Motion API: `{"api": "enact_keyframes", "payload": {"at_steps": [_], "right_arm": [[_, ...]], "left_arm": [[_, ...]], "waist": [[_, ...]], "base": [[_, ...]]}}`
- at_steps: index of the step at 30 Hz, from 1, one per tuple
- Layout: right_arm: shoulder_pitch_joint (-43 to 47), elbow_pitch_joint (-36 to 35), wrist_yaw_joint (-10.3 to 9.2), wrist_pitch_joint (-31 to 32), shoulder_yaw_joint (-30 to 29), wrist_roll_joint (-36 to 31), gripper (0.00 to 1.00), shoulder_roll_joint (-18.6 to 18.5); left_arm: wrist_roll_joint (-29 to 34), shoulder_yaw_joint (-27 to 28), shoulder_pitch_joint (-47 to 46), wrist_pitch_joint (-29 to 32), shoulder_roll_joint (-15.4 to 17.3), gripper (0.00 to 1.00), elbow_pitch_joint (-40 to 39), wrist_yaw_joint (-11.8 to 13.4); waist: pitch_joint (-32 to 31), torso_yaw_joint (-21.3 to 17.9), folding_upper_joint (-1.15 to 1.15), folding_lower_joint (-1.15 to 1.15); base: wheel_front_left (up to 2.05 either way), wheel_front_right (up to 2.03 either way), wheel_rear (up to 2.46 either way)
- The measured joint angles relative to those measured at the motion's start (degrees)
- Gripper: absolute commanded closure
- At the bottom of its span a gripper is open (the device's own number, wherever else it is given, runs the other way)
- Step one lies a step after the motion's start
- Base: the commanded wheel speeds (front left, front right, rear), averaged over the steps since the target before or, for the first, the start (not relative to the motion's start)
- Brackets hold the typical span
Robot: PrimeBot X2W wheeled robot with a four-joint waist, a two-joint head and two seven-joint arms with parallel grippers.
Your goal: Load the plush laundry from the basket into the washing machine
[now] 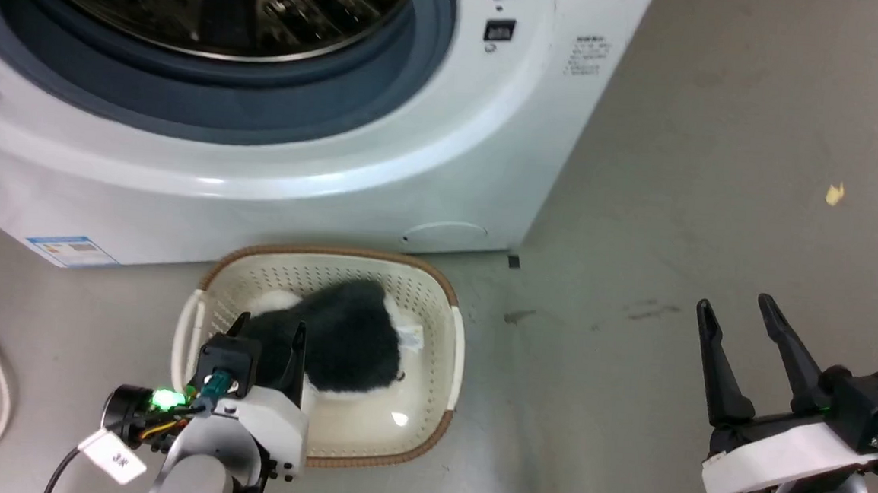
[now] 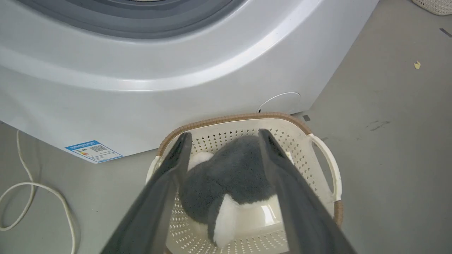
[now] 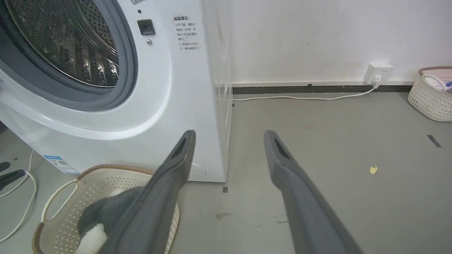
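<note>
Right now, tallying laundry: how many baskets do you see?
2. One basket, holding the plush laundry, sits before the washing machine; a second basket stands by the wall. More may be hidden.

Head cam looks down; L wrist close above basket [image 2: 233,118]; R wrist farther; all share washer [image 1: 298,177].

Fluffy plush laundry [image 1: 349,340] in perforated plastic basket [image 1: 436,292].
</note>
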Motion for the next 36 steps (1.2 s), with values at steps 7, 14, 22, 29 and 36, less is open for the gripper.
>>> {"api": "enact_keyframes", "payload": {"at_steps": [7, 14, 22, 29, 36], "right_arm": [[-1.25, -0.07, 0.0, -0.94, 0.29, 1.54, 0.0, 0.0], [-2.1, -0.04, 0.0, -1.69, 0.16, 2.71, 0.0, 0.0], [-3.83, 0.04, 0.0, -2.54, 0.26, 4.39, 0.0, 0.0], [-4.72, 0.02, 0.0, -3.5, 0.69, 6.33, 0.0, 0.0], [-5.4, -0.12, 0.0, -4.27, 0.58, 7.2, 0.0, 0.0]], "left_arm": [[-0.19, -1.51, -3.86, 0.64, 1.85, 0.0, 6.97, -0.81], [0.01, -3.92, -8.08, 1.54, 2.79, 0.0, 12.99, -3.36], [-1.37, -4.93, -13.3, 3.8, 4.08, 0.0, 20.14, -4.36], [-1.19, -7.09, -17.1, 5.73, 6.27, 0.0, 25.36, -3.24], [-1.16, -9.34, -21.72, 6.1, 7.34, 0.0, 29.51, -3.71]], "waist": [[3.29, -2.06, 0.0, 0.0], [6.63, -3.9, 0.0, 0.0], [10.65, -5.99, 0.0, 0.0], [13.98, -8.26, 0.0, 0.0], [17.36, -10.02, 0.0, 0.0]], "base": [[0.0, 0.0, 0.0], [0.0, 0.0, 0.0], [0.0, 0.0, 0.0], [0.0, 0.0, 0.0], [0.0, 0.0, 0.0]]}}
